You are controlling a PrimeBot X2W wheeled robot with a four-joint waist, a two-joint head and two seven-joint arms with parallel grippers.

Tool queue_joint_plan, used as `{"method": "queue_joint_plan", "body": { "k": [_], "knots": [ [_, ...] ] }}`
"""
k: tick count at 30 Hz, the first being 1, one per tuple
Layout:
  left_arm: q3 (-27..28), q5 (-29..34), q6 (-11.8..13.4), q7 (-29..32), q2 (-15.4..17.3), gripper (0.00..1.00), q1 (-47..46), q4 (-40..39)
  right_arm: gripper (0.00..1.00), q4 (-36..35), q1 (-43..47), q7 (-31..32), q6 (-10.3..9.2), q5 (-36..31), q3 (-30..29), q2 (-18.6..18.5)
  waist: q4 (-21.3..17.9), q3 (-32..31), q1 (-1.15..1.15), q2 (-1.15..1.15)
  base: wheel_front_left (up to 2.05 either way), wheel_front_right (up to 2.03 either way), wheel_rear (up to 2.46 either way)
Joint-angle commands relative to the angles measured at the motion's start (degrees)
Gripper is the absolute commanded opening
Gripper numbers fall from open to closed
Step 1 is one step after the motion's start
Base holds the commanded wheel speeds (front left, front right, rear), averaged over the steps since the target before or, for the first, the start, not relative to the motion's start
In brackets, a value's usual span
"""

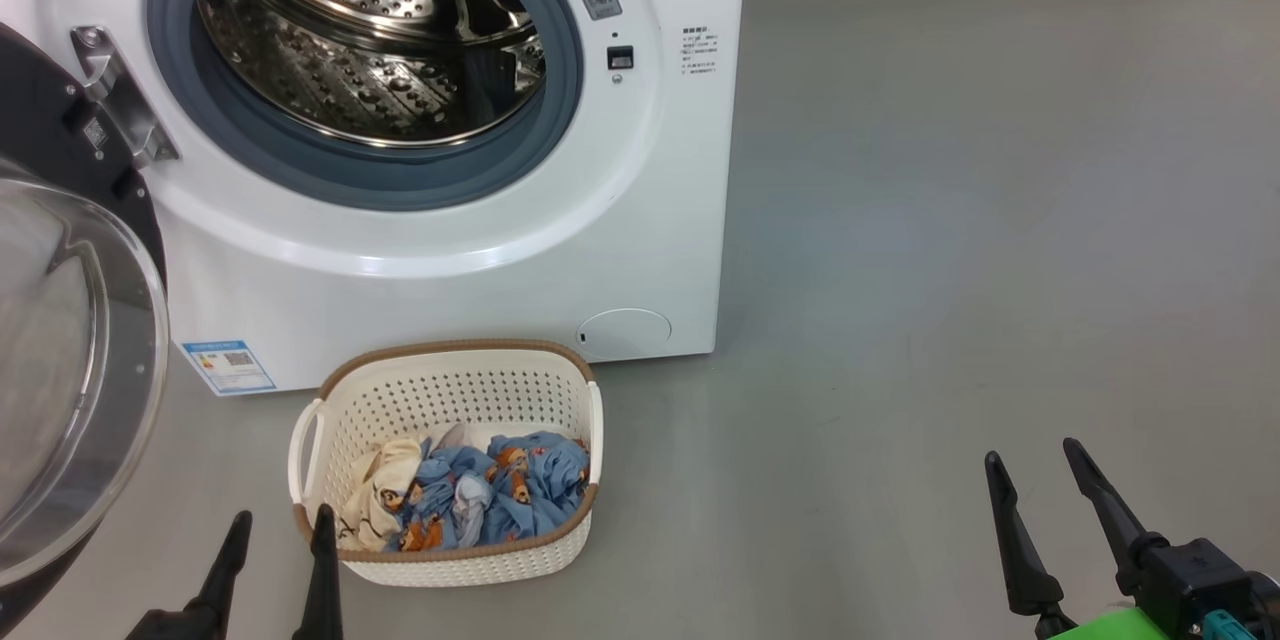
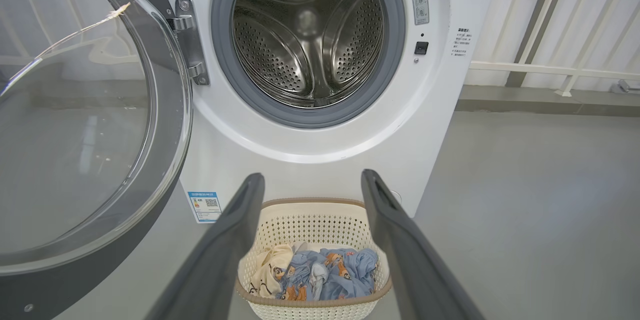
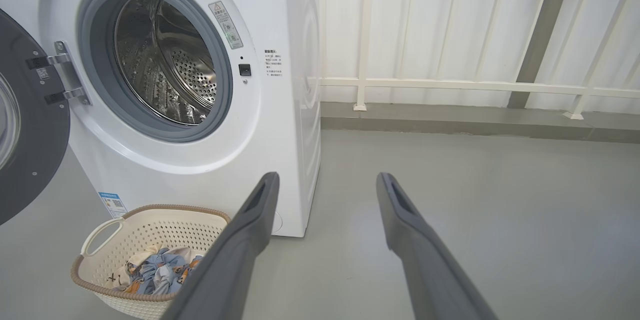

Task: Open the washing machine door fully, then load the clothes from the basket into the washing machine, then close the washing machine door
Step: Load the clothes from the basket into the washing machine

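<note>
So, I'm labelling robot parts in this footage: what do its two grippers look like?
The left gripper and right gripper each have two long, dark, tapering jaws ending in points. Behind the right one sits a black block body with a bright green cover and a teal connector.

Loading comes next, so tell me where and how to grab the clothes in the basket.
Pinch the raised blue bunch in the middle of the clothes, coming straight down from above. The basket has walls on every side, and only its top is open. The open left gripper is nearest, so it is probably the one to use.
</note>
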Motion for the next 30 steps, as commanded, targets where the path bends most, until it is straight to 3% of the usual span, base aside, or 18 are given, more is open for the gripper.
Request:
{"method": "queue_joint_plan", "body": {
  "k": [1,18,30],
  "knots": [
    [1.69,-0.2,0.42,-0.15,1.11,1.0,-1.7,-1.11,1.0,-1.31,-1.14,-0.2,0.16,0.63,1.24,-0.33,-0.02,-0.02,0.0,0.0,0.0,0.0,0.0],
    [1.12,-0.34,1.13,-0.79,1.87,1.0,-2.5,0.04,1.0,-0.99,-1.39,-0.56,0.16,1.37,1.22,-0.32,-0.23,0.17,0.0,0.0,0.13,-0.14,0.01],
    [0.36,-0.56,0.98,-1.75,2.29,1.0,-3.19,0.41,1.0,-1.11,-1.61,-0.7,0.16,1.56,1.13,-0.32,-0.24,0.84,0.0,0.0,1.34,-1.55,0.21]
  ]
}}
